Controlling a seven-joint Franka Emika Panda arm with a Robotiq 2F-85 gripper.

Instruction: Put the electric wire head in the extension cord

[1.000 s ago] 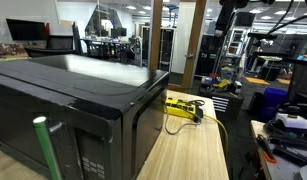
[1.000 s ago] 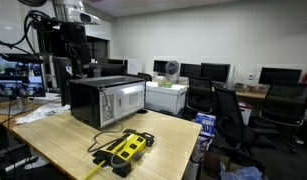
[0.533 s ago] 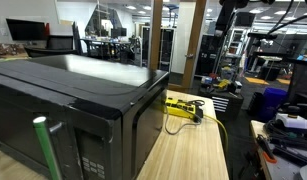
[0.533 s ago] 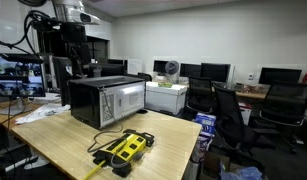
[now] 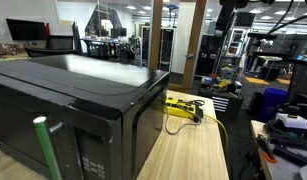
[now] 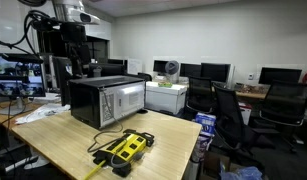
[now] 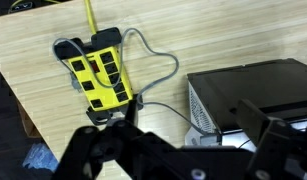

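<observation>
The yellow extension cord (image 7: 96,68) lies flat on the wooden table (image 7: 223,35), and its yellow cable runs off the top edge. It also shows in both exterior views (image 5: 183,106) (image 6: 124,148). A grey wire (image 7: 171,62) loops beside it and ends in a grey wire head (image 7: 133,100) at the strip's long side. I cannot tell whether the head touches the strip. My gripper (image 7: 183,150) hangs high above the table, open and empty. Its dark fingers frame the bottom of the wrist view. The arm (image 6: 71,35) stands behind the microwave.
A large black microwave (image 5: 73,110) (image 6: 106,100) (image 7: 255,95) fills much of the table next to the strip. The microwave's green door handle is in the foreground. Office chairs (image 6: 228,115), desks and monitors surround the table. The table edge is close to the strip (image 7: 23,110).
</observation>
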